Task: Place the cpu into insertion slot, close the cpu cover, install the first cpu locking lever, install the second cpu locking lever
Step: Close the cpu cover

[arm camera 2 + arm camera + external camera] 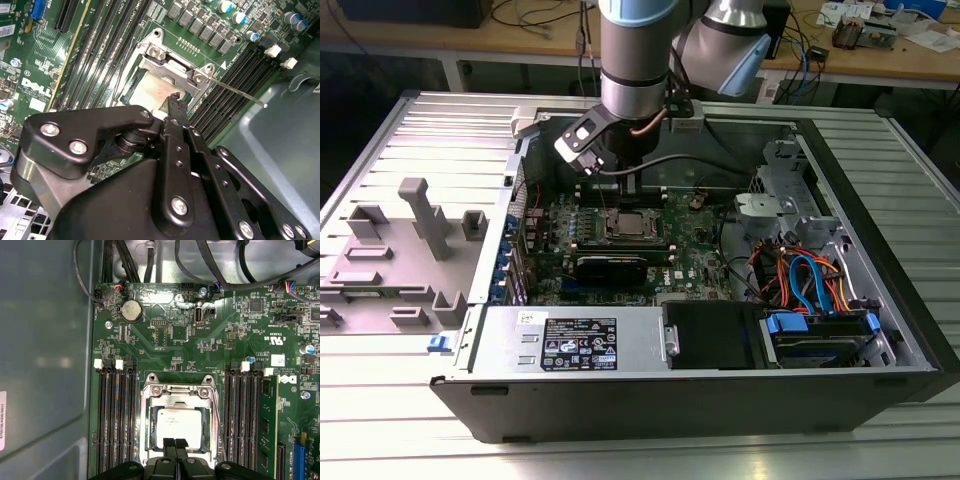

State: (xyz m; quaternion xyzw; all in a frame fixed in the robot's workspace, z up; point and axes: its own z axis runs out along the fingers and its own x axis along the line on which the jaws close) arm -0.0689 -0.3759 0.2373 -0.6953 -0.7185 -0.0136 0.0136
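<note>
Mobo (165,335): closed jaws at cpu (182,422), DIMM slots (116,420) flanking.

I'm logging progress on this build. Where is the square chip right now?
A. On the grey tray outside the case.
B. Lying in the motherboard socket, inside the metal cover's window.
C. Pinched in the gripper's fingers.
B: in the first wrist view the chip lies flat on the motherboard, framed by the cover, while the gripper at its edge is shut on nothing.
</note>
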